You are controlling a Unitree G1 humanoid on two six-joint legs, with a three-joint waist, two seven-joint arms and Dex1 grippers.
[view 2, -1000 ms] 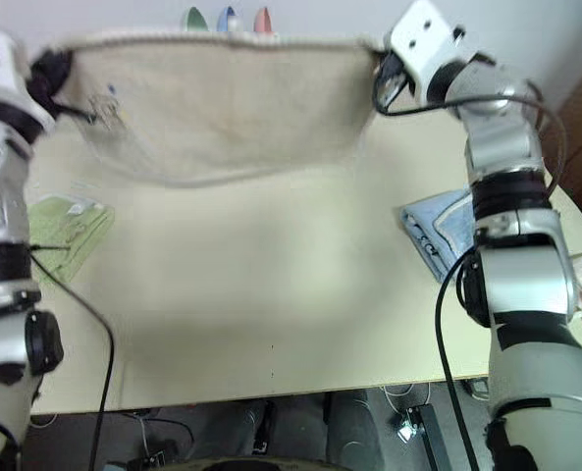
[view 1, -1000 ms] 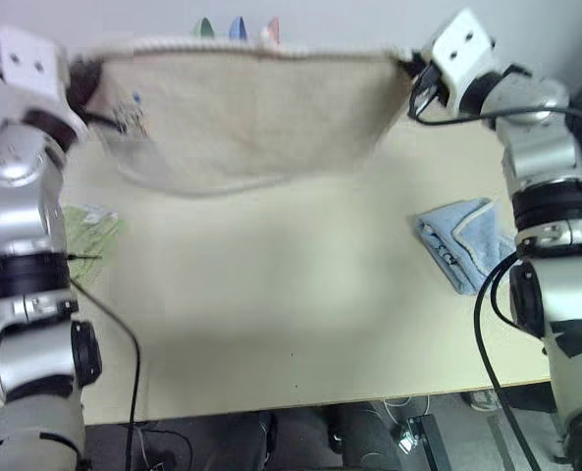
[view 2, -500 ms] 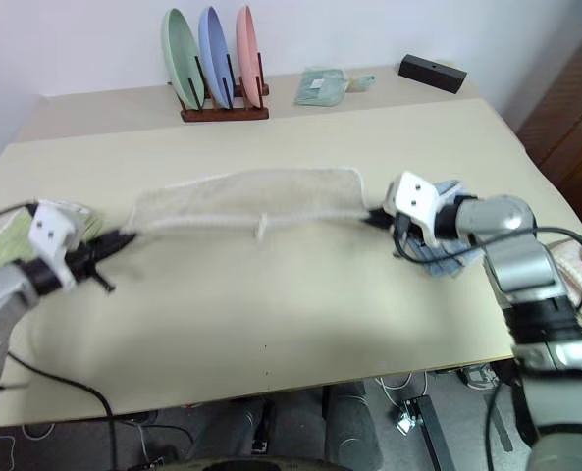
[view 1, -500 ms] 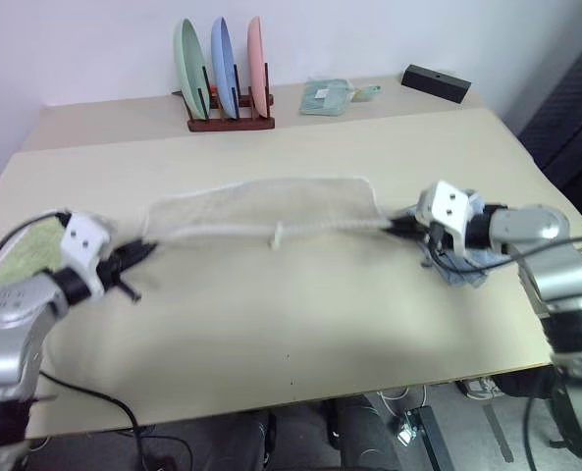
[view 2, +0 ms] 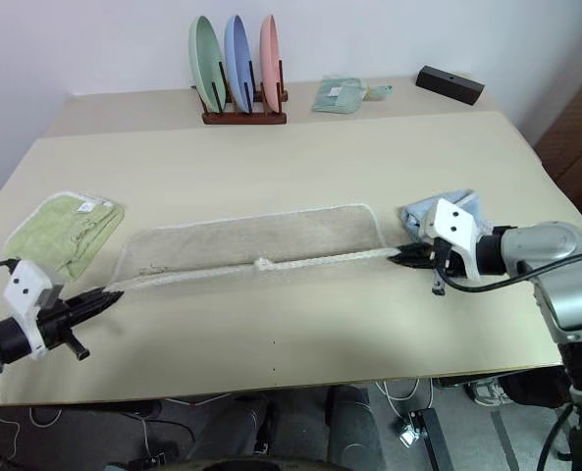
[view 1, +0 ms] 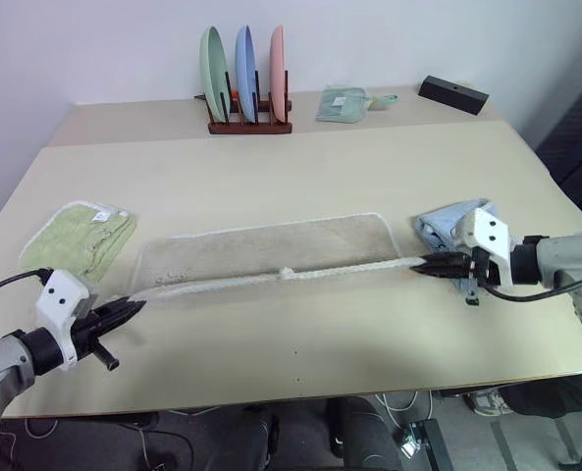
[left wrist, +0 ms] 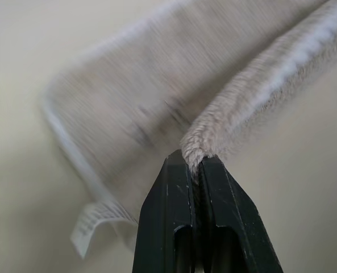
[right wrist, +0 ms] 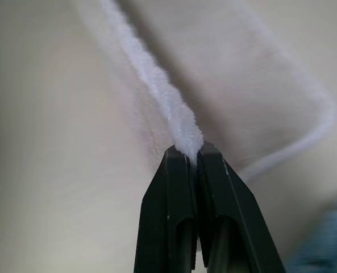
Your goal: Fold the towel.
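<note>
Both pincers, my left pincer (view 1: 133,306) and right pincer (view 1: 420,264), clamp the towel (view 1: 261,247) by its near corners, stretching that edge taut over the table (view 1: 300,177) so its fold lies straight.

Bright, even light, soft shadows; wrist views blurred up close.

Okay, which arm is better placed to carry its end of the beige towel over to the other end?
Neither clearly. Left claw and right claw each pinch one end of the towel, stretched between them.
</note>
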